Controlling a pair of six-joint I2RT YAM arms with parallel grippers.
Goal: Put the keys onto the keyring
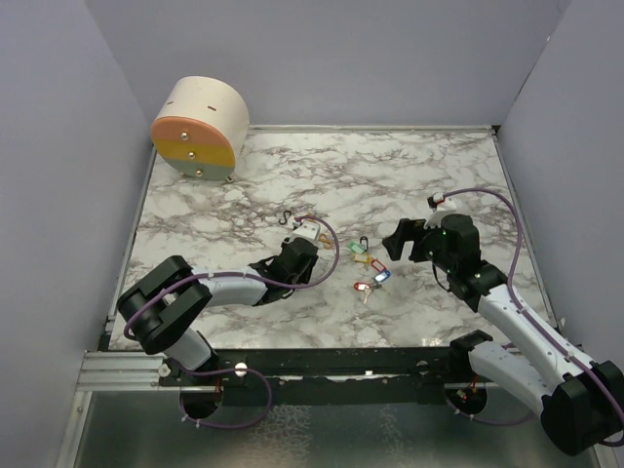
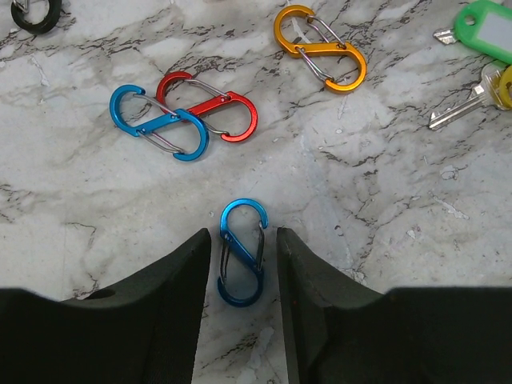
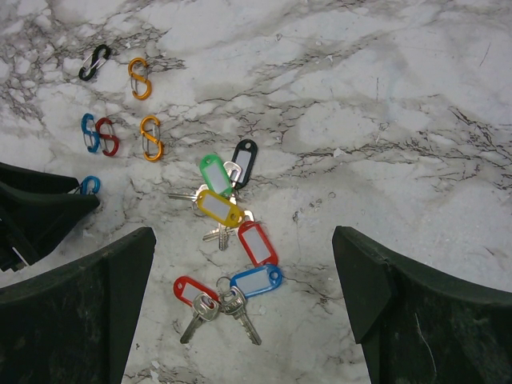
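Note:
A small blue S-shaped carabiner keyring point(image 2: 242, 252) lies flat on the marble between the fingers of my left gripper point(image 2: 242, 233). The jaws stand apart, with a thin gap on each side of it. In the top view the left gripper point(image 1: 297, 255) is low over the table, left of the keys point(image 1: 366, 263). The keys lie in a loose cluster with green point(image 3: 214, 174), yellow point(image 3: 219, 207), red point(image 3: 257, 242), blue point(image 3: 257, 281) and black point(image 3: 244, 160) tags. My right gripper point(image 3: 244, 236) hovers wide open above them, holding nothing.
More carabiners lie just beyond the left fingers: blue point(image 2: 158, 124) crossed with red point(image 2: 210, 106), orange point(image 2: 320, 48), and black point(image 2: 34, 14). A round wooden box point(image 1: 200, 127) stands at the back left corner. Grey walls close in the table on three sides.

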